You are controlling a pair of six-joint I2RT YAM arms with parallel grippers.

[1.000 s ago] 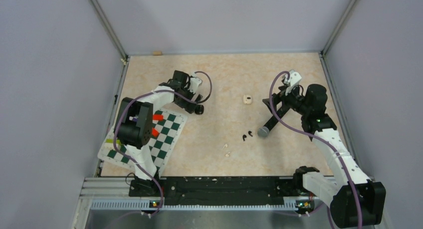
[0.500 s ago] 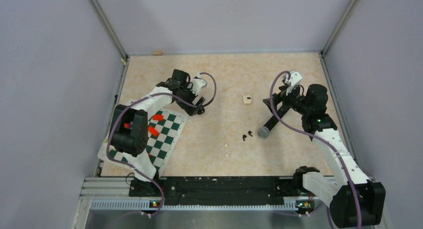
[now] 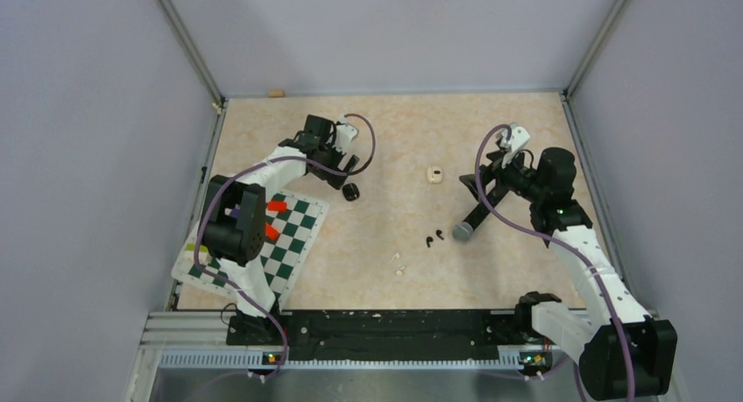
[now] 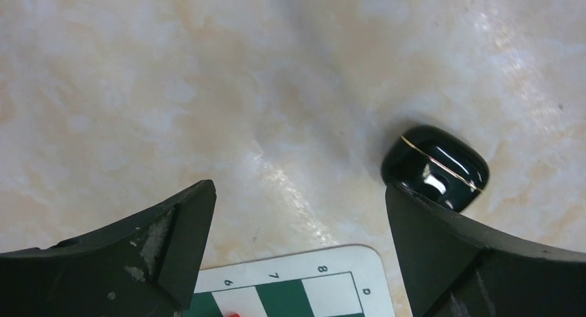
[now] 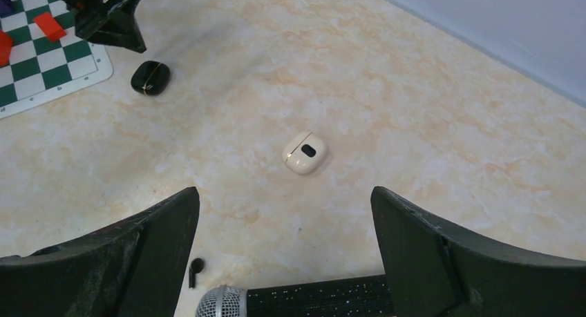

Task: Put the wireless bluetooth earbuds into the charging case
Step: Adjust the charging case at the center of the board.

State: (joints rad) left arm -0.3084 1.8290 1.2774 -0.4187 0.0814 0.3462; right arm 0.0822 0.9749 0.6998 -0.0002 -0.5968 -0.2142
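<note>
- Left gripper (image 3: 343,170) has risen slightly versus a second ago. Its fingers are spread with nothing between them.
- Black charging case (image 3: 350,192) now lies free on the table, closed, near the checkered mat's (image 3: 293,236) far-right corner and just beside one left finger.
- Right gripper (image 5: 285,193) is unchanged, fingers spread over the microphone (image 3: 464,229).
- Black earbuds (image 3: 435,238) and white earbuds (image 3: 398,262) haven't moved, loose at mid-table. White case (image 3: 434,174) sits farther back.
</note>
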